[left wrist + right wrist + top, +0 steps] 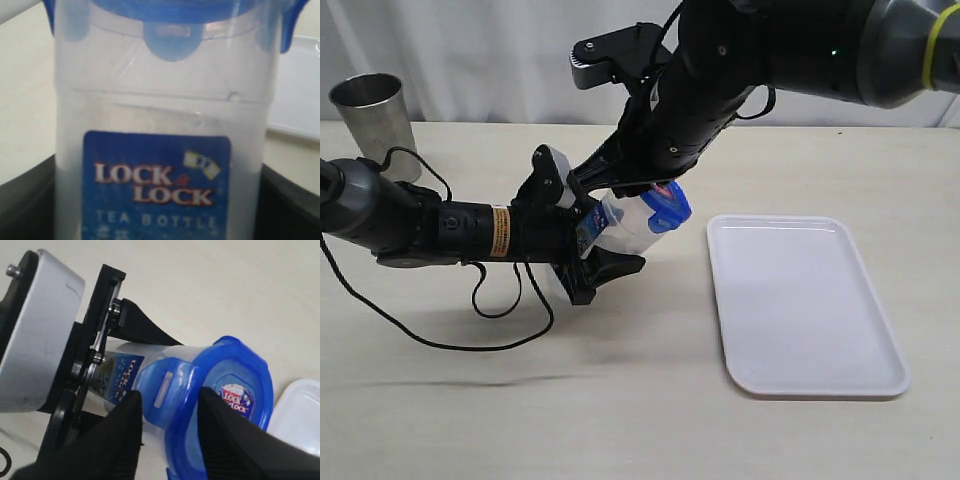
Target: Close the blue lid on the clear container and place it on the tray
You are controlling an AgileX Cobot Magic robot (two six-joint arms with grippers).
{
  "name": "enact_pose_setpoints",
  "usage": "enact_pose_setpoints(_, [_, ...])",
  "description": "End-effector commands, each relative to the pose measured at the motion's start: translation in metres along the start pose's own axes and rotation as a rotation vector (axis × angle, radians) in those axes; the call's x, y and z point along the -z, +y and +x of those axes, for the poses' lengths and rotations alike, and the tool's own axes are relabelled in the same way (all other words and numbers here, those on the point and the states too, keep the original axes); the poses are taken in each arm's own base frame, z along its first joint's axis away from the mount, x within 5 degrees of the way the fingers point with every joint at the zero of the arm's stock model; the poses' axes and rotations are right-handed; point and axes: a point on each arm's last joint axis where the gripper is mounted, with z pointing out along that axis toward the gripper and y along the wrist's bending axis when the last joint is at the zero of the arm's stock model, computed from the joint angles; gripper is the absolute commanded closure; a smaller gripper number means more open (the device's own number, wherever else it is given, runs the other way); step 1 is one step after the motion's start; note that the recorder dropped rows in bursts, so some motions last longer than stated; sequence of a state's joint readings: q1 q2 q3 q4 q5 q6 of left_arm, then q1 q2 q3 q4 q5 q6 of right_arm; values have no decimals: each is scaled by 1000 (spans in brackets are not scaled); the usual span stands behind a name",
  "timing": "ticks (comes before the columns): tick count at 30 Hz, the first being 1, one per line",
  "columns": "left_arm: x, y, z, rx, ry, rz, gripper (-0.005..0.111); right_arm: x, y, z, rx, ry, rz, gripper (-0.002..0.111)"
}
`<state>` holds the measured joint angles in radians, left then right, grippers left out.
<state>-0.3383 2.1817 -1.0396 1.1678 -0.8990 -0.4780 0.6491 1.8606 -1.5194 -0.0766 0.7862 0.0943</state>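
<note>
The clear container is held tilted above the table, and my left gripper is shut on its lower body. In the left wrist view the container fills the frame, its blue printed label facing the camera. The blue lid sits on the container's mouth, with tabs hanging over the rim. My right gripper is part open across the lid: one finger is on the sticker side, the other by a side tab. The white tray lies to the right.
A grey steel cup stands at the far left back. The left arm's black cable loops over the table in front of it. The tray's near corner shows just past the lid.
</note>
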Motion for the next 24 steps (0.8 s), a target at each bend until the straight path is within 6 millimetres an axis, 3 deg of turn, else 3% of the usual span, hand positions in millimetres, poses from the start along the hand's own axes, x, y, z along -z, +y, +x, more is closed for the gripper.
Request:
enact_pose_setpoints(1, [0,1,-5,-9,-8,-16,107,-9,9,8,48,73,9,76])
enact_pose_setpoints(6, [0,1,-5,-9,-10,-15,107,-5,6,9,75,85,39,76])
enact_pose_setpoints(16, [0,1,-5,-11,-11,-15,107,37,6,-23,-31,-103,-63,70])
enact_pose_setpoints(24, [0,1,-5,-13,-12,-15,107,23,-14,-15,-129,-3,-41,70])
